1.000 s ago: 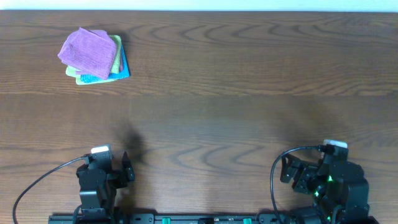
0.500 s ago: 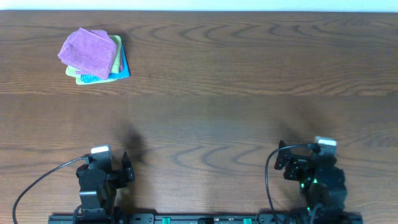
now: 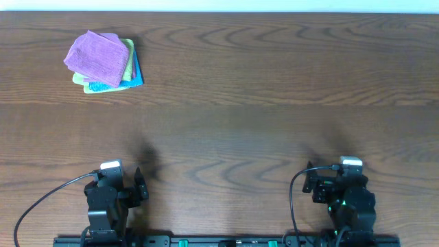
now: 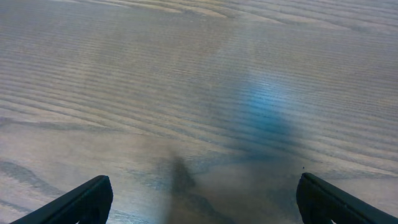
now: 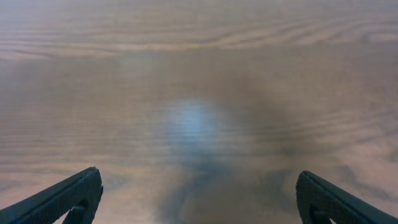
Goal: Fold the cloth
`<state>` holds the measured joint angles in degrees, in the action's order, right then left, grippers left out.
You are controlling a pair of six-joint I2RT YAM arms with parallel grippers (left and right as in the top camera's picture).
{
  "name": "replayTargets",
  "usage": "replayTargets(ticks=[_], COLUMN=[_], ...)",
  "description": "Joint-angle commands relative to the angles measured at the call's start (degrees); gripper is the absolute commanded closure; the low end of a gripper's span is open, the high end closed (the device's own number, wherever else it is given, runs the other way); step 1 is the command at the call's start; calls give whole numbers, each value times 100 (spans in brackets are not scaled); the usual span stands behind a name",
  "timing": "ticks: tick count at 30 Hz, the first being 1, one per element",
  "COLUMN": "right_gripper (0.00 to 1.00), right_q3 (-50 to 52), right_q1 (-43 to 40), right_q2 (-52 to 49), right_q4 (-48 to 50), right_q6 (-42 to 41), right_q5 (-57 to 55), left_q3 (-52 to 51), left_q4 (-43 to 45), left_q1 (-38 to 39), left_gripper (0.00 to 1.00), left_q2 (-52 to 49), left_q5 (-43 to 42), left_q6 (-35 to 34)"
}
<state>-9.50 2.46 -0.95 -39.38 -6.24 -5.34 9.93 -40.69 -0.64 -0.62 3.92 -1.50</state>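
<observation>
The left gripper stands released, its two dark fingertips spread wide at the lower corners of its wrist view, with only bare wood grain between them. The right gripper is equally wide open and holds nothing; its fingertips frame bare wood as well. Both sit low at the near edge of the counter, the left arm at the near left and the right arm at the near right, each trailing a black cable that loops beside its base.

Nothing lies between either gripper and the far side; the wood in front of them is open. At the far left, well apart from both grippers and roughly straight out from the left one, is a small stack. The cloth, purple and soft-textured, lies on top as a compact, roughly square pad turned askew. Under it a lime-green cloth shows at the right and near edges, and a bright blue cloth peeks out on the right.

The counter is dark brown wood with long grain. It is glossy enough to carry a pale bluish glare in both wrist views. A thin white strip runs along its far edge.
</observation>
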Motion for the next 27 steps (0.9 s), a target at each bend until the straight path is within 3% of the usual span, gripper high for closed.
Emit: replayTargets(ticks=[1, 27], right_gripper=[1, 1], right_q3=[33, 28], right_q1=[-94, -94], right_q2=[68, 68], right_q4=[-164, -236], right_q6=[118, 116], right_q5=[68, 129], left_q3=[-66, -66], left_q4=[-153, -153], left_q1=[-9, -9], left_gripper=[5, 5], left_q2=[42, 42], left_q5=[96, 96], left_q6=[-22, -22])
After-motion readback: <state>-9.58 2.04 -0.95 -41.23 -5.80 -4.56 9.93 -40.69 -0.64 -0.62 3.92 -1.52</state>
